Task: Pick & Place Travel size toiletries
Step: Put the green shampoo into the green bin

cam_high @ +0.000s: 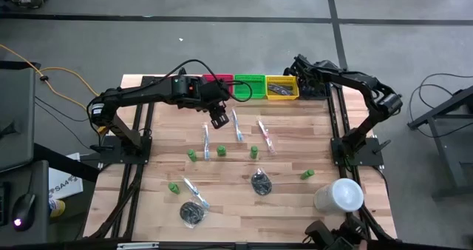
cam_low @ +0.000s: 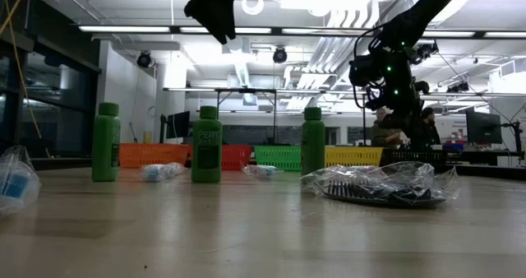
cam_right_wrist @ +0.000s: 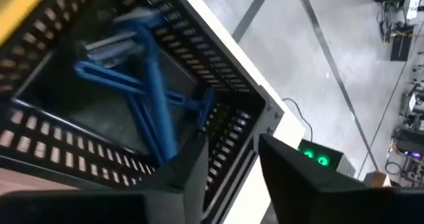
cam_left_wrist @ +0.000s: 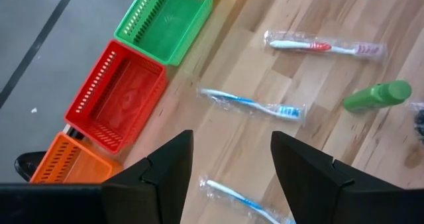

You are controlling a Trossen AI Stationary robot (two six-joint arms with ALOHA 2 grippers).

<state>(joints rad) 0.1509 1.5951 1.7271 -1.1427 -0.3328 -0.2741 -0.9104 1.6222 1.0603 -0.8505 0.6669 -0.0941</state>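
Note:
Travel size toiletries lie scattered on the wooden table: green bottles (cam_high: 221,151), clear-wrapped toothbrushes (cam_high: 236,124) and dark round bundles (cam_high: 260,182). My left gripper (cam_high: 218,119) hangs open above the toothbrushes (cam_left_wrist: 252,105) at the table's middle, clear of them. My right gripper (cam_high: 307,76) stands open over a black bin (cam_right_wrist: 225,85) at the far right corner. Blue razors (cam_right_wrist: 149,98) lie inside that bin, beyond the fingertips. The right fingers (cam_right_wrist: 195,174) hold nothing between them.
Orange (cam_left_wrist: 66,174), red (cam_left_wrist: 116,101), green (cam_high: 249,87) and yellow (cam_high: 282,87) bins line the far edge. A large white cylinder (cam_high: 340,197) lies at the near right. A bagged comb (cam_low: 382,186) and upright green bottles (cam_low: 206,145) show in the low view.

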